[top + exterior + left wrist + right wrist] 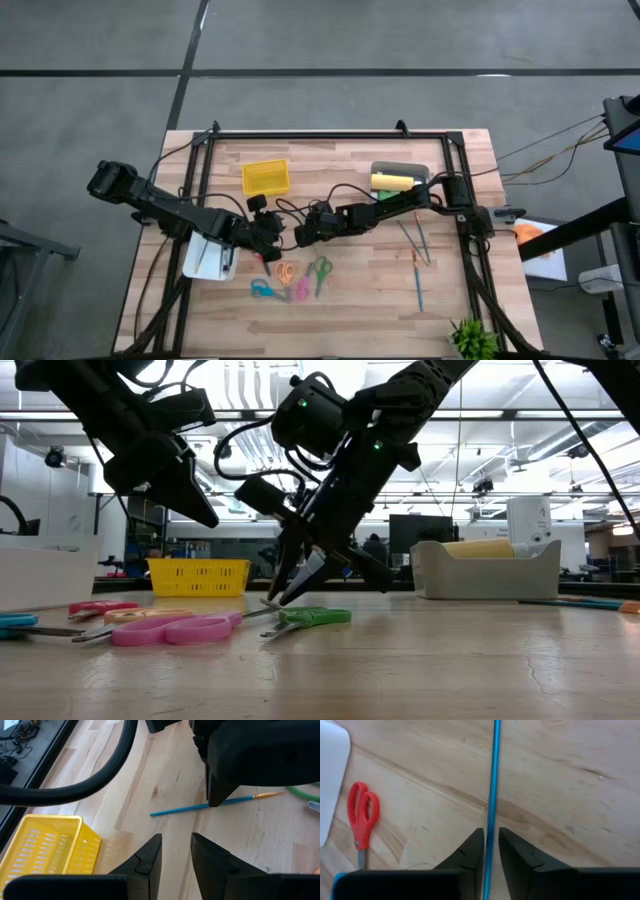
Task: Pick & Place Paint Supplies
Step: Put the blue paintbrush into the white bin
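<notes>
A thin blue brush (185,809) with an orange-gold ferrule lies flat on the wooden table near its middle. My right gripper (491,832) points down at it, and the shaft (493,780) runs through the narrow gap between its slightly open fingers. My left gripper (176,840) hangs open just left of it, above the table, with nothing between its fingers. A yellow paint bottle (392,181) lies in a grey tray (400,168) at the far right. More brushes (415,243) lie on the right half of the table. My right gripper's fingers (218,795) come slanting down from the table's right and stand on either side of the brush's shaft (493,820), which runs along the gap and rests on the table. Whether they touch it, I cannot tell.
A yellow mesh basket (265,177) stands at the far middle and a white tray (205,258) at the left. Several scissors (300,285) lie near the front, red ones (362,815) close to my left gripper. A small plant (472,338) sits at the near right corner.
</notes>
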### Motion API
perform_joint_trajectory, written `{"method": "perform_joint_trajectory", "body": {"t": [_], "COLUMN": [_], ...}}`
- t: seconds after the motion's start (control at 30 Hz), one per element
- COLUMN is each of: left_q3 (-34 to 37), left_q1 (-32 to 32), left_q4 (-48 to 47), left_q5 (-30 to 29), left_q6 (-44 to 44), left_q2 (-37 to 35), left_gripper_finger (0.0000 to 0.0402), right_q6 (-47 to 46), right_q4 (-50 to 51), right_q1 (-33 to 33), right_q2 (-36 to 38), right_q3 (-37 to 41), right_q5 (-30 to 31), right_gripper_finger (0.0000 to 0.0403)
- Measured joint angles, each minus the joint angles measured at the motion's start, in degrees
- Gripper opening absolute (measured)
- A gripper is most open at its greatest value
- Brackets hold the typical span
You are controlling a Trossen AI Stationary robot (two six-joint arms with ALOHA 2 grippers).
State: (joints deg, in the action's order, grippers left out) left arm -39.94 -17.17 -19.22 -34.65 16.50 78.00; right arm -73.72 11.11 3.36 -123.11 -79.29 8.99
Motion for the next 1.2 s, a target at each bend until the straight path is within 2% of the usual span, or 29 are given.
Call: {"method": "perform_joint_trajectory", "body": {"t": [0.23,0.57,0.7,0.97,1.1,1.2], "left_q3": [0.0,0.0,0.0,0.0,0.0,0.0], "left_q1": [0.0,-0.02,-0.02,-0.04,-0.04,-0.04], "left_q4": [-0.01,0.02,-0.02,-0.04,-0.01,0.02], "left_q5": [0.0,0.0,0.0,0.0,0.0,0.02], "left_q6": [0.02,-0.01,-0.01,-0.01,-0.01,-0.01], "left_q2": [0.0,0.0,0.0,0.0,0.0,0.0], "left_gripper_finger": [0.0105,0.0105,0.0105,0.0105,0.0105,0.0105], "right_q6": [-0.22,1.81,3.92,14.81,24.61,34.61], "right_q4": [-0.38,0.74,2.21,1.96,0.08,-8.06], "right_q1": [-0.15,-0.24,0.69,8.02,11.56,14.24], "right_q2": [0.11,1.62,5.36,13.63,18.73,22.93], "right_q3": [0.0,0.22,0.37,4.19,8.01,12.46], "right_q5": [-0.06,0.92,6.77,23.86,28.62,29.42], "right_gripper_finger": [0.0099,0.0102,0.0102,0.0102,0.0102,0.0102]}}
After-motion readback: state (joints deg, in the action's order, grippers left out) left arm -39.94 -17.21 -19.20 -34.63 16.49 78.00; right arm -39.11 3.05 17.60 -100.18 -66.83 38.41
